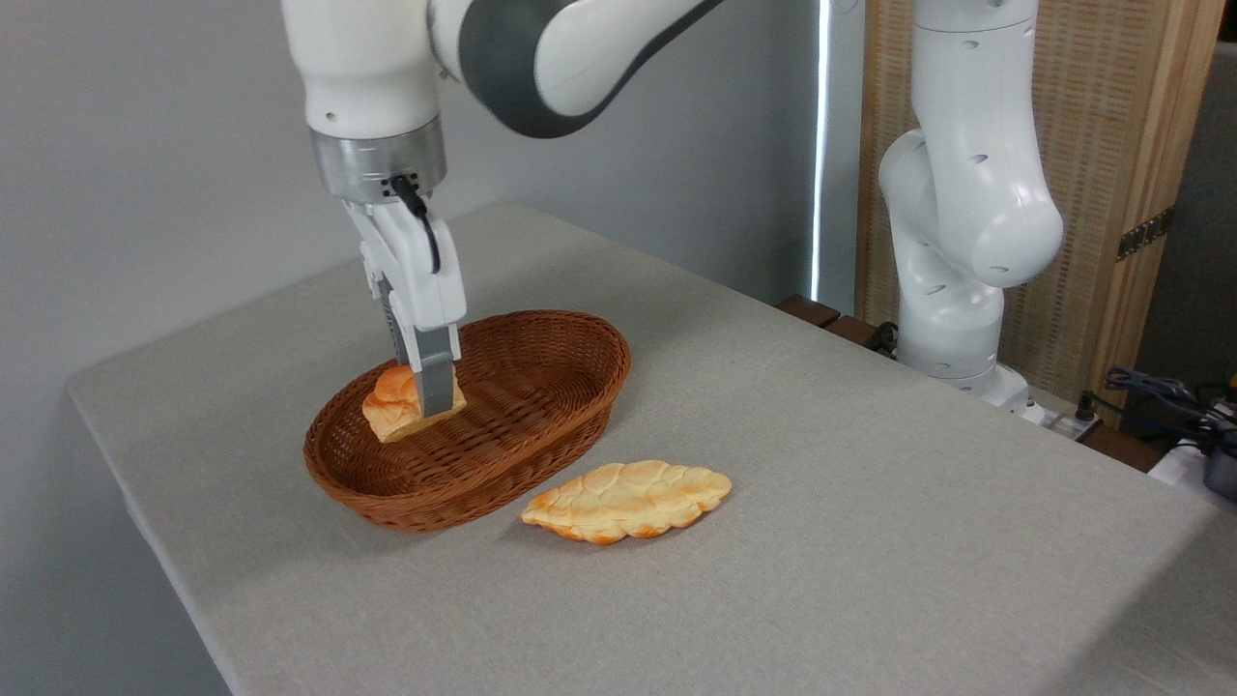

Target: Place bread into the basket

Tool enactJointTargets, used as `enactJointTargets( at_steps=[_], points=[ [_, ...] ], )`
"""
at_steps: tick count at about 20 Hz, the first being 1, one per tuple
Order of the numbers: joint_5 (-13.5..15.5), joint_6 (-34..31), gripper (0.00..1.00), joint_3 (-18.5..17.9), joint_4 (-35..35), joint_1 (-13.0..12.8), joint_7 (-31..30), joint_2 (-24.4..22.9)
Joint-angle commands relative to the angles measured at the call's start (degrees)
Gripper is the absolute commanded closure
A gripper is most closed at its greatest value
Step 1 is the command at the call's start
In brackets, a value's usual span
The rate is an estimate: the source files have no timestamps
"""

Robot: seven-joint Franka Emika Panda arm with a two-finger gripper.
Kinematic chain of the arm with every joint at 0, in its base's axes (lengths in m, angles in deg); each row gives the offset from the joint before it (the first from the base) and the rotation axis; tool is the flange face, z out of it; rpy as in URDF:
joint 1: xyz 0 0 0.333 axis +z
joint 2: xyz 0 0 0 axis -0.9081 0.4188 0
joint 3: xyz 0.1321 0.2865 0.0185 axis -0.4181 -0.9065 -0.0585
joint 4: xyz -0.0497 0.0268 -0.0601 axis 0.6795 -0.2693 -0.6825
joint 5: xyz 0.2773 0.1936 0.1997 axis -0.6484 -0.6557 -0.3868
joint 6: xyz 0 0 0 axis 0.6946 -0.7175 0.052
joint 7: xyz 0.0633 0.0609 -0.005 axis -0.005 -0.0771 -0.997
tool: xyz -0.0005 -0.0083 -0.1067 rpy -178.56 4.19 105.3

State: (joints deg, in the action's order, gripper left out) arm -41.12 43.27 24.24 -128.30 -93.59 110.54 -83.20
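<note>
1. surface (870, 541): pale grey cloth-covered top, running from the left edge to the lower right of the frame; it carries every item below.
2. basket (541, 425): oval reddish-brown wicker, low sides, left of centre. nothing seen inside; the bun hangs over its left half.
3. bread (391, 406): small knotted bun with an orange-golden crust, left of centre, within the basket's outline. whether it touches the woven floor, or how high it is above it, cannot be told from this view.
4. end effector (425, 391): pointing straight down from the upper left of the frame, fingers pinching the bread from either side. one grey finger pad (435, 382) covers the bun's near right face.
5. step in hand: transport looks complete and placement is under way; the bun is over its target but not released.
6. next move, as judged: spreading the fingers at once to let the bun drop into the basket, then a straight lift clear of the rim.
7. braided loaf (628, 501): longer, paler, flat and leaf-shaped, lying on the surface at lower centre, just beside the basket's near rim. not the task item.
8. arm base (957, 290): white column, right of centre, well apart from the basket.
</note>
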Motion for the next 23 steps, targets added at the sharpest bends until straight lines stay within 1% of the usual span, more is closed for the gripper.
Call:
enactJointTargets(
  at_steps=[1,10,13,14,16,18,20,22,23],
  points=[
    [0.34,-1.2,0.0,0.35,0.65,0.23,-1.11,0.42],
    [0.25,-1.12,0.0,0.35,0.74,0.31,-1.2,0.69],
    [-0.01,-1.2,0.0,-0.53,0.83,0.93,-1.72,0.16],
    [-0.97,-1.2,0.0,-1.05,0.92,1.36,-2.86,0.07],
    [-4.04,-1.2,0.0,-3.77,1.53,1.46,-4.71,-0.8],
    [-4.85,-1.2,0.0,-6.23,1.71,1.46,-4.63,-1.16],
    [-7.04,-1.2,0.0,-7.55,1.71,1.46,-4.89,-1.77],
    [-6.96,-1.2,0.0,-9.75,1.71,1.46,-4.54,-2.21],
    [-6.96,-1.2,0.0,-9.76,1.71,1.46,-4.54,-2.13]
  ],
)
